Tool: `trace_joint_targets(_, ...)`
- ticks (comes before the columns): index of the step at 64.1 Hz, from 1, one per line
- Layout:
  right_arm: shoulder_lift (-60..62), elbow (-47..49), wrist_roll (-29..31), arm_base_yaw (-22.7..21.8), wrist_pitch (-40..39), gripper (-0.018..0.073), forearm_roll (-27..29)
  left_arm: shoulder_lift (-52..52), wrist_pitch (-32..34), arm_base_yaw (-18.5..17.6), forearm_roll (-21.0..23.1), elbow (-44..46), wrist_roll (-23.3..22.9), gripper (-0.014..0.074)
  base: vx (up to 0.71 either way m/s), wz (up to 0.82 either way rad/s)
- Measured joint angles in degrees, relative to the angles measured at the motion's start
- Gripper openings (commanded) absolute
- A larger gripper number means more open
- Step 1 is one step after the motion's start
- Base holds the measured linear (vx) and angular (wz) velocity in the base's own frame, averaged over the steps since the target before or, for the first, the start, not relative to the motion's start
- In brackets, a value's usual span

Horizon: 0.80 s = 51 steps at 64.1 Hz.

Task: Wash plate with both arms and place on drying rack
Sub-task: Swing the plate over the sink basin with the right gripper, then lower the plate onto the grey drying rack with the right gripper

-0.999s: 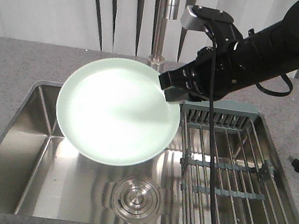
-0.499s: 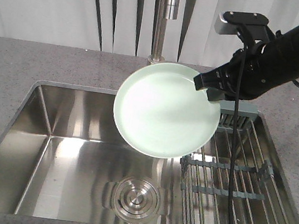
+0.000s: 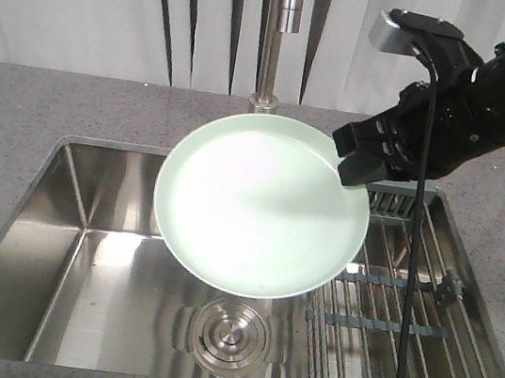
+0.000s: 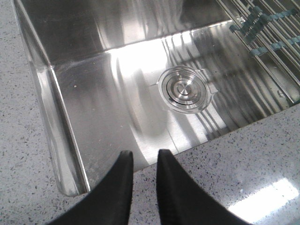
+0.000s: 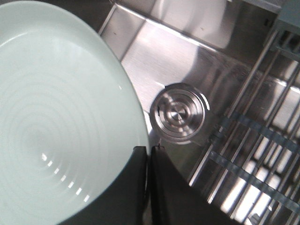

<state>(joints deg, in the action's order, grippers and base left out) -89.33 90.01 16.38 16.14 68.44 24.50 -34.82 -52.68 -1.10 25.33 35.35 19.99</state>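
The pale mint-green plate (image 3: 259,209) hangs tilted above the sink, its right edge over the left end of the drying rack (image 3: 409,288). My right gripper (image 3: 356,162) is shut on the plate's right rim, at the end of the black right arm (image 3: 480,99). In the right wrist view the plate (image 5: 56,117) fills the left side, its edge pinched in the right gripper (image 5: 147,149), with the rack (image 5: 262,140) at the right. My left gripper (image 4: 144,154) stands open and empty over the sink's near edge.
The steel sink basin (image 3: 67,218) has a round drain (image 3: 231,335) below the plate. A faucet column (image 3: 278,31) rises behind it. Speckled grey counter (image 4: 243,159) surrounds the sink. The rack spans the sink's right part, and a black cable (image 3: 407,298) hangs over it.
The right arm carried the plate from the sink's left half rightward toward the rack, then brought it slightly back left and lower. The grip on the rim stayed shut.
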Motion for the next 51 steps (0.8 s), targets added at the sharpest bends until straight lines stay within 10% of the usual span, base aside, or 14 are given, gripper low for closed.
trace_joint_targets(23,-2.45,0.0,-0.71,0.0,-13.4,-0.0004,1.66,0.0,0.0,0.0,0.0,0.0,0.0,0.0125,0.0,0.0)
trace_joint_targets(51,-3.81,0.0,-13.82,-0.7,-11.49,-0.0004,-31.16,0.0,0.0,0.0,0.17,0.0,0.0,0.0125,0.0,0.0)
